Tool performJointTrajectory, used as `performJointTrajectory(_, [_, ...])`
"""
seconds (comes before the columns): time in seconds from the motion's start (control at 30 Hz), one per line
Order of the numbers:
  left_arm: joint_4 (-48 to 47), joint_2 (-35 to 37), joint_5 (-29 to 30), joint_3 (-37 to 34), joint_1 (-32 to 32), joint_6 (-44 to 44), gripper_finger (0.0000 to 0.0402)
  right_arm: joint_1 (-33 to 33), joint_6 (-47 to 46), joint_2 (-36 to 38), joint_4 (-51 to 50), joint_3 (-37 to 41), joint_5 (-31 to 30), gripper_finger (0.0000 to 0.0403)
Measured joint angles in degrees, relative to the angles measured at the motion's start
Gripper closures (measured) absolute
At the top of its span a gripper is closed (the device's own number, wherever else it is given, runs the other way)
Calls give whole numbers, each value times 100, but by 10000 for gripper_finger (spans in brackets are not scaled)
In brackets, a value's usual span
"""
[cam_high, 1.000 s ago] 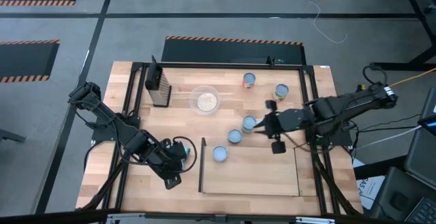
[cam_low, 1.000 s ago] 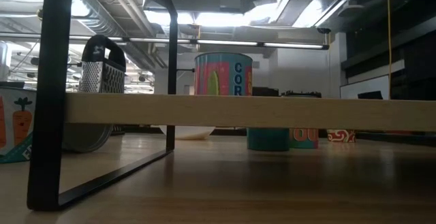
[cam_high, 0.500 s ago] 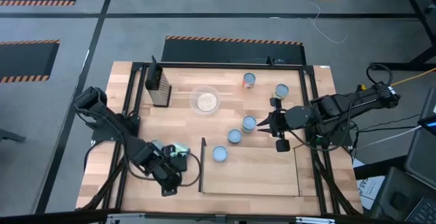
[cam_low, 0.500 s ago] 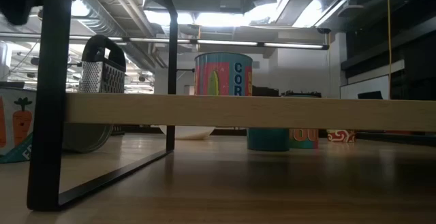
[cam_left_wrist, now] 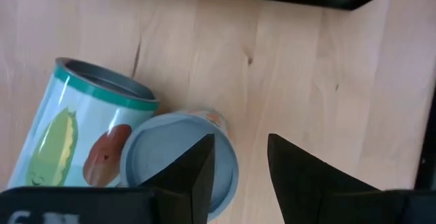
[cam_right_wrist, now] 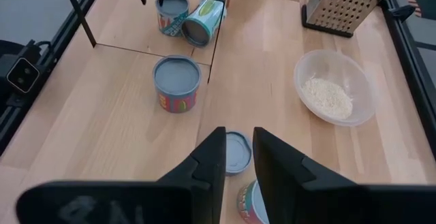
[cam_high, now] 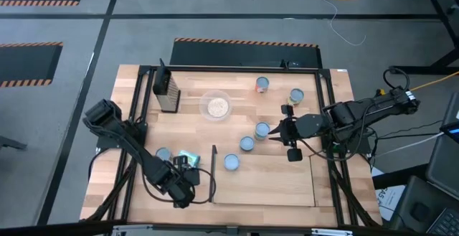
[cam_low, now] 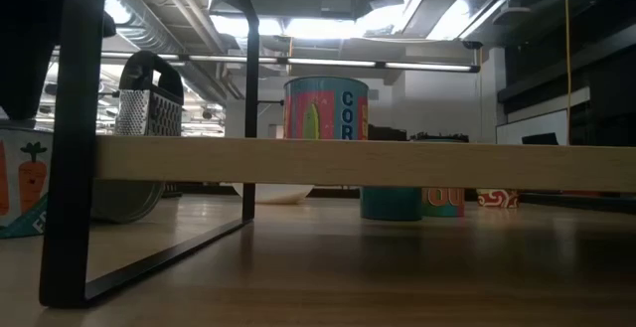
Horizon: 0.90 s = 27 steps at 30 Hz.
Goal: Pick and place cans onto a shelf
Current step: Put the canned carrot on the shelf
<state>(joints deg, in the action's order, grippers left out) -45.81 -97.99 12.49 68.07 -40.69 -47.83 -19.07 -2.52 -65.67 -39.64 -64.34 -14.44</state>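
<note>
My left gripper is open at the near left, over an upright can with a blue top. That can stands beside a teal can lying on its side. Another can stands to their left. One can stands on the light-wood shelf. My right gripper is open by a small gap and empty, above two cans just behind the shelf. Two more cans stand at the far right. My left gripper has one finger in front of the upright can's top rim, pointing down. The finger hides the spot, so I cannot tell whether it touches the can. The other finger stands beside the can over bare table.
A clear bowl of grains and a metal grater stand at the far left. The shelf's dark leg rises just right of my left gripper. In the low view the shelf board crosses the picture, with cans behind it.
My left gripper has gone toward the table's near edge. This uncovered the teal can, which lies on its side, and the upright can to its left. My right gripper has barely moved.
</note>
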Motion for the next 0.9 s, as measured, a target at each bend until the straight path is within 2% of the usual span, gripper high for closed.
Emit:
performJointTrajectory(0.63, [-172,-289,24,7,0,-129,276,0,-16,0,-2,0,4,324])
performJointTrajectory(0.73, [-203,-289,26,7,0,-124,289,0,-20,0,0,0,4,324])
performJointTrajectory(0.9, [-221,-289,33,7,3,-122,340,0,-25,0,-2,0,6,324])
